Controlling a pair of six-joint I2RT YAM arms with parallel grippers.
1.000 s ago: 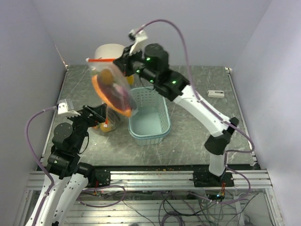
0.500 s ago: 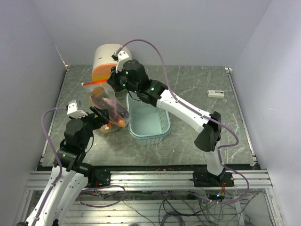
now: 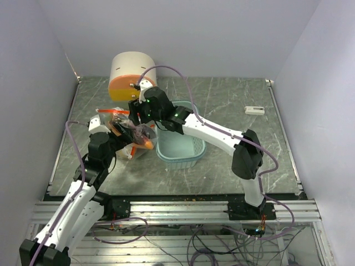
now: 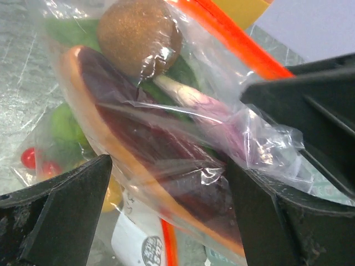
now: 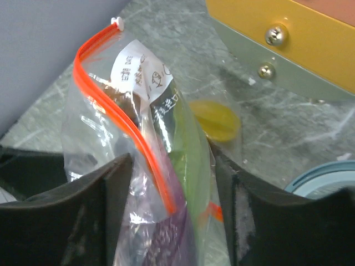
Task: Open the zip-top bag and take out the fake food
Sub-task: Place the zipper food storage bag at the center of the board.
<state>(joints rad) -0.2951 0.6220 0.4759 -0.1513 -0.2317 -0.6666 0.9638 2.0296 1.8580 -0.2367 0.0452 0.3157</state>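
Top external view: grey marbled table (image 3: pixel 238 94), round cream-and-orange drawer box (image 3: pixel 128 75) at back-left, pale blue slotted plastic basket (image 3: pixel 183 149) mid-table. The clear zip-top bag (image 3: pixel 130 130) is just left of the basket, between both arms.

Bag is thin, glossy, crinkly film, up off the table. Its orange zip strip (image 5: pixel 127 119) runs along the top edge, roughly left–right from above, and looks sealed.

Fake food is inside, hard smooth plastic:
- long dark red-purple slab w/ orange rim (image 4: pixel 144 149), lying slantwise
- brown speckled ball (image 4: pixel 138 36)
- lime-green fruit (image 4: pixel 64 124) lower down is in another bag behind

Right gripper (image 5: pixel 172 166) is at the top end. Its fingers are parted, zip strip and film pass between them, no visible pinch. Left gripper (image 4: pixel 172 138) is spread wide, straddling the bag's fat middle.

Right arm is nearer the seal, left nearer the body. Small white slider tab (image 5: pixel 115 21) is at the strip's far end, well off from the right fingers.
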